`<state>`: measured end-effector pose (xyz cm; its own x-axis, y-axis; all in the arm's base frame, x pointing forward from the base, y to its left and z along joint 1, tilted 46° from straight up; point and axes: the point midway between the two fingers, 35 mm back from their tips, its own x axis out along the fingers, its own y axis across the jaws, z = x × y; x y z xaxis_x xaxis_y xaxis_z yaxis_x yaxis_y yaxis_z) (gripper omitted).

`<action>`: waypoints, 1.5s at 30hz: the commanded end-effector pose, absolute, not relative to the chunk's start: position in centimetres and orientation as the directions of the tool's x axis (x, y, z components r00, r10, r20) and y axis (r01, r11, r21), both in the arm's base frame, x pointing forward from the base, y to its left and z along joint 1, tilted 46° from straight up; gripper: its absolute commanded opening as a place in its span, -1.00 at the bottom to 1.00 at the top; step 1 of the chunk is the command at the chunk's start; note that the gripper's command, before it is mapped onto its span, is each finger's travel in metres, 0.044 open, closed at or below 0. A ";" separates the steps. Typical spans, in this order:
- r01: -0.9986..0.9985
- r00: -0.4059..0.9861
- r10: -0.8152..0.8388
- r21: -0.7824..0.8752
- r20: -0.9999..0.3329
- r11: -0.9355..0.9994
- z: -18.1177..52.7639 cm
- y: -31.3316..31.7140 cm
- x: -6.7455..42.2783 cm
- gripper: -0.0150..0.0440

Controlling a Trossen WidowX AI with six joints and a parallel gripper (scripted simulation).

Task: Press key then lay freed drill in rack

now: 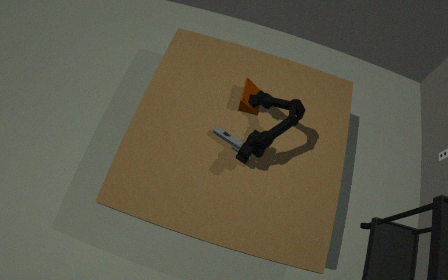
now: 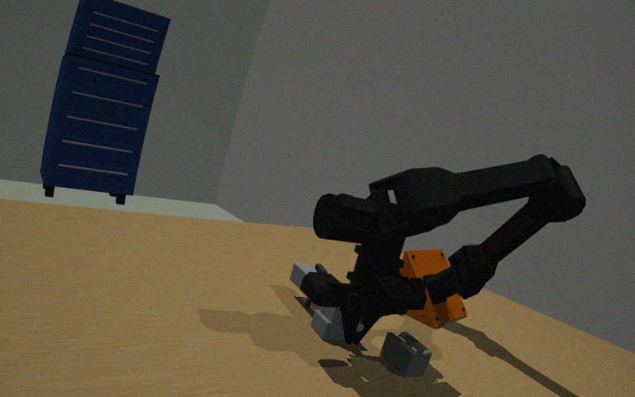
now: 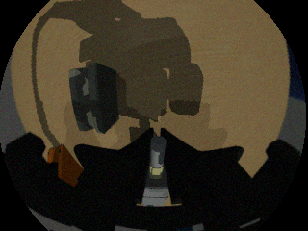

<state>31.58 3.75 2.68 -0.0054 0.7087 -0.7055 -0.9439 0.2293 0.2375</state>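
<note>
Exterior view: black arm bent low over desk; tool pointing down at near end of grey housing.
Tool state: clenched on something thin; judged to be the drill's protruding stub, seen as a pale sliver between the closed fingers in wrist view.
Drill: hidden by tool in top and exterior views; apparently seated in housing, not out.
Key: small dark-blue tab on top of housing, near far end; pressed or not, cannot tell.
Rack: dark grey block on desk just beside tool.
Base: orange mount behind arm.
Step in hand: extraction pull, judged.
Technique: pull straight along housing axis, no twisting; keep grip firm; lift only once drill is fully free.
Risk: short thin grip, slip likely if pulled off-axis.
</note>
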 end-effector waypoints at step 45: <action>-0.945 0.001 0.712 0.232 -0.702 0.230 3.7 5.1 32.2 1.00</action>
<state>32.30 5.11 3.94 0.0021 0.7118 -0.7024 -0.9444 0.2323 0.2326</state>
